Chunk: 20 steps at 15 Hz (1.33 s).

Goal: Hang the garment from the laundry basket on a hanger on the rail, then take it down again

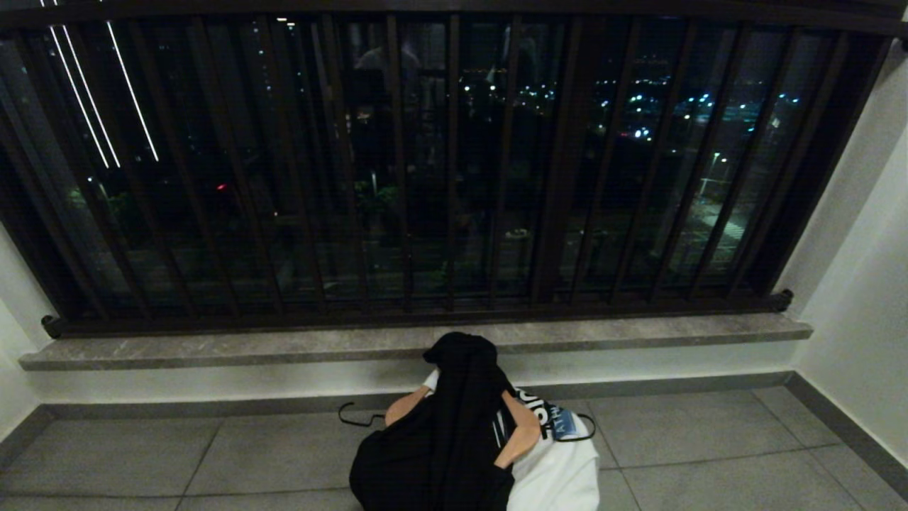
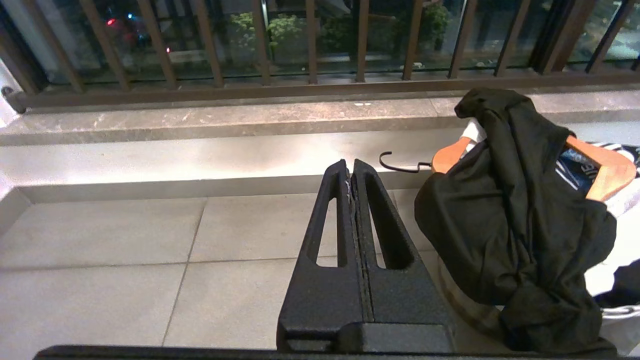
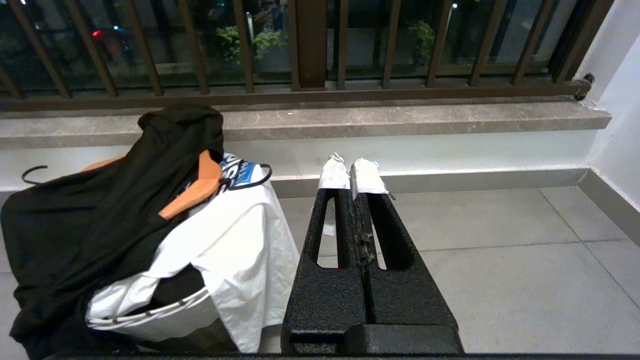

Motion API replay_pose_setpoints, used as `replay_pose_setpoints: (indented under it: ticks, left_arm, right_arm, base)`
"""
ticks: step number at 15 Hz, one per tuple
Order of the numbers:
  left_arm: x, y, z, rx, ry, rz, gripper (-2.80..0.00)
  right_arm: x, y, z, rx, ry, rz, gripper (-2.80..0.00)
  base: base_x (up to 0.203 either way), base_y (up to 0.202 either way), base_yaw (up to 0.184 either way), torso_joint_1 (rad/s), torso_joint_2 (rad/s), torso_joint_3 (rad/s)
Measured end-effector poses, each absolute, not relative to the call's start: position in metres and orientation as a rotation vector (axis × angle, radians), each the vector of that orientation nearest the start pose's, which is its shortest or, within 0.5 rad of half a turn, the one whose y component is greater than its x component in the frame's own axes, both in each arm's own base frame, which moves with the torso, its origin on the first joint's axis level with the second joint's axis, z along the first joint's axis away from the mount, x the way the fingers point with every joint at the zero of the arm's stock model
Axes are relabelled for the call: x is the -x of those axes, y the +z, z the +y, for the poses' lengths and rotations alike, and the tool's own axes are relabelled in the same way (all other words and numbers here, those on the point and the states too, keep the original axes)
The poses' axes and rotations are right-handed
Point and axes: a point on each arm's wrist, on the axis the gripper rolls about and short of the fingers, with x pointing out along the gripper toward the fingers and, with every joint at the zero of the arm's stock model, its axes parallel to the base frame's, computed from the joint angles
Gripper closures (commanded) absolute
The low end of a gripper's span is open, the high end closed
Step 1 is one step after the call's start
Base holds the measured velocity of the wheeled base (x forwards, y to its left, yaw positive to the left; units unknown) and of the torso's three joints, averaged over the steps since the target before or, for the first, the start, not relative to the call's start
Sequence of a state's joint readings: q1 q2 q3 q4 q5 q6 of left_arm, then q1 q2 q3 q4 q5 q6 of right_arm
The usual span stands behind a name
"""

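The laundry basket (image 3: 150, 315) stands on the floor tiles below the window, mostly covered by clothes. A black garment (image 1: 440, 440) lies heaped over it and across a wooden hanger (image 1: 521, 433), whose black hook (image 2: 395, 166) pokes out to the left. A white garment (image 3: 235, 250) hangs over the basket's right side. The left gripper (image 2: 351, 162) is shut and empty, held well above the floor, nearer the robot and to the left of the basket. The right gripper (image 3: 352, 167), with white-taped tips, is shut and empty just right of it. Neither gripper shows in the head view. The rail is out of view.
Dark brown window bars (image 1: 454, 163) fill the wall ahead above a grey stone sill (image 1: 284, 348). A white wall (image 1: 858, 284) closes the right side. Grey floor tiles (image 1: 142, 454) spread to both sides of the basket.
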State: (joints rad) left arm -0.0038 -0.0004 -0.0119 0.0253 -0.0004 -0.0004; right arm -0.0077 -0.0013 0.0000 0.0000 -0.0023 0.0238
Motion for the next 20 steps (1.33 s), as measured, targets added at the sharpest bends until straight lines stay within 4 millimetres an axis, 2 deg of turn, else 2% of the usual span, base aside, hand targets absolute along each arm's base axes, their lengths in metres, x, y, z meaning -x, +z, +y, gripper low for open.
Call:
replay_pose_setpoints:
  ticks: [20]
  left_arm:
    - [0.0237,0.0762,0.0001,0.000,-0.004,0.013,0.00]
  right_arm:
    - [0.0229,0.0755,0.0001,-0.023,-0.010,-0.001,0.00]
  base:
    - [0.000,0.000,0.000,0.000,0.00,0.000]
